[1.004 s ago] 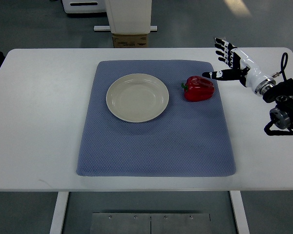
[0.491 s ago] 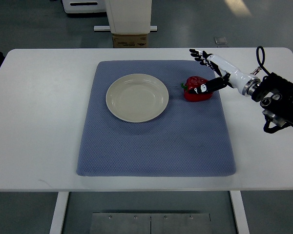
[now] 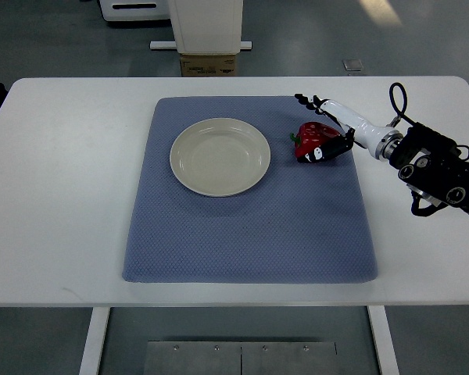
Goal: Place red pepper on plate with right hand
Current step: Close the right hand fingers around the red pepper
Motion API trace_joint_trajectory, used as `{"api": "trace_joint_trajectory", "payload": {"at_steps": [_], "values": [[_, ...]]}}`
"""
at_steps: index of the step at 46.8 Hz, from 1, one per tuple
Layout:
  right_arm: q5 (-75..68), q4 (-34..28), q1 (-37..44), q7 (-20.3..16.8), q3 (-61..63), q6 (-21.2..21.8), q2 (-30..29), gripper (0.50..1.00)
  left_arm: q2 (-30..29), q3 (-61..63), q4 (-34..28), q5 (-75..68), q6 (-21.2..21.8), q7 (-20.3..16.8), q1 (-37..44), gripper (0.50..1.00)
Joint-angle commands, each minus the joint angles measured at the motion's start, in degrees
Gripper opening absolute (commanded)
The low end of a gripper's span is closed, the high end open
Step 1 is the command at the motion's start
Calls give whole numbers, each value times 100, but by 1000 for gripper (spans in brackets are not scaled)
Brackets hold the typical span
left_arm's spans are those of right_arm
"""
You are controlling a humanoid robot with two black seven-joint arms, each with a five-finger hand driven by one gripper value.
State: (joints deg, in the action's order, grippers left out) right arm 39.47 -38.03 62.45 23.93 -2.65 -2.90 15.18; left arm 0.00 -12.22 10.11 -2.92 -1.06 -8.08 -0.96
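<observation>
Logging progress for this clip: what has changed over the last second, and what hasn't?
The right hand came in leftward from the table's right side and now reaches around the red pepper, thumb in front, fingers behind; no firm grip yet. The pepper, plate and blue mat stayed put.

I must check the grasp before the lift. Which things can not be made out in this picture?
- Top view: the right side of the pepper is covered by the right hand, so contact there is unclear.
- Top view: the fingers are too small to judge whether they grip.
- Top view: the left arm is out of frame.
- The plate shows fully.
</observation>
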Motion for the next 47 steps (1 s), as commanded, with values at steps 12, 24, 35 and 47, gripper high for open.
{"api": "trace_joint_trajectory", "payload": {"at_steps": [12,24,35,47], "values": [[0,261,127,-11,-359,-9,-85,1000,0,0,0,2,1,0,0,1000],[0,498,162,-2,-737,0,-112,1000,0,0,0,2,1,0,0,1000],[0,718,162,6,-886,-9,-138,1000,0,0,0,2,1,0,0,1000],[0,850,162,-11,-904,0,-182,1000,0,0,0,-7,1,0,0,1000]]}}
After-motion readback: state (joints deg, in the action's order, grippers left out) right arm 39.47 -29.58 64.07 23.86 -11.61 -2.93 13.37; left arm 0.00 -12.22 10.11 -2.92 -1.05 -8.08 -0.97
